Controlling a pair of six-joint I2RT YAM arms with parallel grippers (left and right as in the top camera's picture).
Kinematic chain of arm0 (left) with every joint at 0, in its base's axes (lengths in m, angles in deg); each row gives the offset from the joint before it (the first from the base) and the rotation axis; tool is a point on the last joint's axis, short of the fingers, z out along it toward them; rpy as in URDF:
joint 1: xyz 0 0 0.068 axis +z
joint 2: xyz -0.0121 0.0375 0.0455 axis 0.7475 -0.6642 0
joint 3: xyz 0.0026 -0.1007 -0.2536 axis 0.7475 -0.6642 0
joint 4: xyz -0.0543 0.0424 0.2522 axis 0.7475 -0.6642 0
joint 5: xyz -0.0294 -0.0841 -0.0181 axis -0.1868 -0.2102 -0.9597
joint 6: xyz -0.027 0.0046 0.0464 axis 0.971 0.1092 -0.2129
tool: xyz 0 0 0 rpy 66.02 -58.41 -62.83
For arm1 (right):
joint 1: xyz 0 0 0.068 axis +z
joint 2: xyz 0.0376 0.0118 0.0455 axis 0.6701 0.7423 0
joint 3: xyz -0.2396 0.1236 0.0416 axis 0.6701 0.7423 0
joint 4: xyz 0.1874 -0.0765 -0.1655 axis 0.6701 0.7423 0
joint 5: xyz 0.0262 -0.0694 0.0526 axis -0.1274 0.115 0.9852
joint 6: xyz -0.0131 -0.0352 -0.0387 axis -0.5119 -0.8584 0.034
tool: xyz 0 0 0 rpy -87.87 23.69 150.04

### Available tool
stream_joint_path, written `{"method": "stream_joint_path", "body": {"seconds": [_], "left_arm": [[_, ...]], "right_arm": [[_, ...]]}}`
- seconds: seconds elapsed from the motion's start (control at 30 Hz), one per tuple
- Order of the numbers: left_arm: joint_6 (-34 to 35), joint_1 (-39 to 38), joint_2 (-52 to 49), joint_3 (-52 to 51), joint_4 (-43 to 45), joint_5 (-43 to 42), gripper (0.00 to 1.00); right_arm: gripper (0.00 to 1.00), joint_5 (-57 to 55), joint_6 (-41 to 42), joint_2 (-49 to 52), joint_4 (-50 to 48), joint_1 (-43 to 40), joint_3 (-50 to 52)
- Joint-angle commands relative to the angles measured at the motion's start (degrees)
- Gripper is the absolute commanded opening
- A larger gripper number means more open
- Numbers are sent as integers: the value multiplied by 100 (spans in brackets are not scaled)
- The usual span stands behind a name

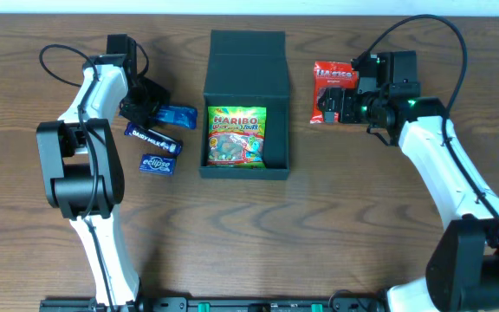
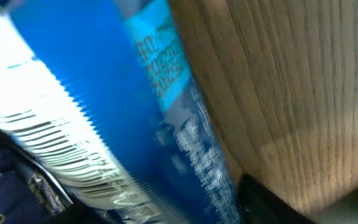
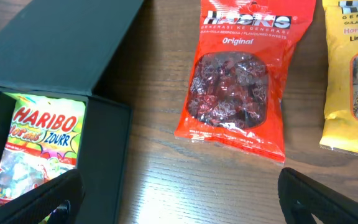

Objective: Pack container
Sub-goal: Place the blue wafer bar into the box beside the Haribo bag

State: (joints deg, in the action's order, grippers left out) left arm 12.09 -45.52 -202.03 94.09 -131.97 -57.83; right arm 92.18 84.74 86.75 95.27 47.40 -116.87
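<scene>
The dark teal container (image 1: 245, 61) stands open mid-table with its lid flap folded back. A Haribo packet (image 1: 237, 136) lies inside it. The container's wall (image 3: 107, 143) and the Haribo packet (image 3: 39, 146) also show in the right wrist view. My left gripper (image 1: 150, 107) is left of the container, closed around a blue snack packet (image 1: 177, 115). That packet (image 2: 123, 124) fills the left wrist view between the fingers (image 2: 148, 211). My right gripper (image 1: 329, 106) is open and empty (image 3: 179, 199), over bare wood between the container and a red Hacks packet (image 3: 241, 81).
A Dairy Milk bar (image 1: 152, 137) and a small blue Eclipse packet (image 1: 157, 164) lie left of the container. The red Hacks packet (image 1: 333, 80) lies to the container's right. A yellow Hacks packet (image 3: 353, 74) lies beside the red one, hidden under the right arm in the overhead view.
</scene>
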Motion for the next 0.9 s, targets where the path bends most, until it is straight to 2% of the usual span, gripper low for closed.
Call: {"method": "stream_joint_path", "body": {"seconds": [0.0, 0.13, 0.23, 0.47, 0.67, 0.87], "left_arm": [[-87, 17, -114, 94, -35, 31, 49], [-212, 13, -114, 94, -39, 96, 34], [-332, 13, -111, 133, -7, 94, 29], [-1451, -133, -101, 1187, -304, 236, 11], [-2728, -822, -101, 2479, -903, 841, 6], [-3569, -1849, -101, 2859, -1014, 614, 6]], "right_arm": [[99, -11, 63, -98, 2, -4, -50], [99, -70, 63, -98, 2, -7, -50], [99, -422, 66, -98, 7, -37, -50], [99, -483, 310, -98, 11, -525, -50], [99, -479, 667, -98, 186, -1263, -52], [99, -437, 667, -98, 284, -1718, -52]]}}
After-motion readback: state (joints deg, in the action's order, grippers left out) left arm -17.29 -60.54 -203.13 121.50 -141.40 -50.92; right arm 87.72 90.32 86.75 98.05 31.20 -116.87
